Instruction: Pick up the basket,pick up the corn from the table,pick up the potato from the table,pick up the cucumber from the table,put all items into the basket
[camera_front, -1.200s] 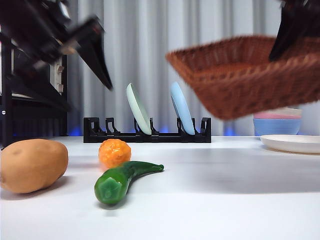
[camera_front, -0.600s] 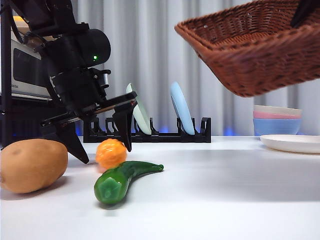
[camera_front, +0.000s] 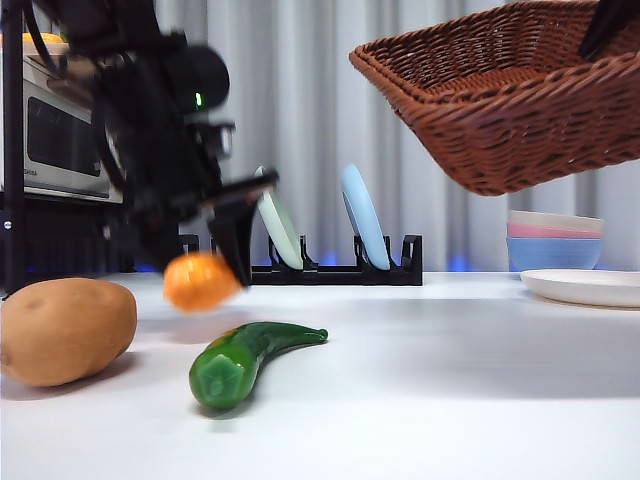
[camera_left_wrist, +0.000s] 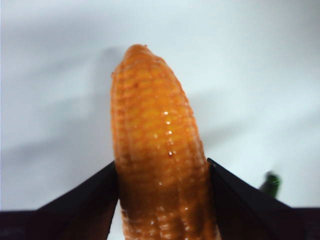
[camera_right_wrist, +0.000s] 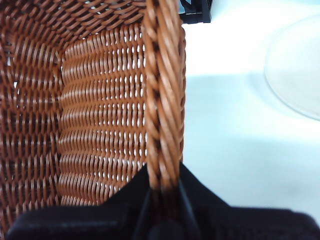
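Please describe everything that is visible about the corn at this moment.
The corn is a stubby orange-yellow piece with rows of bumpy, glossy kernels and a rounded, narrower tip. The left gripper is shut on it, one black jaw pressing each side, the tip pointing away from the wrist. In the front view it is blurred and hangs just above the white table, no longer resting there, behind the cucumber and beside the potato, touching neither.

Soft even light, faint tabletop shadows, motion blur on the corn and arm.
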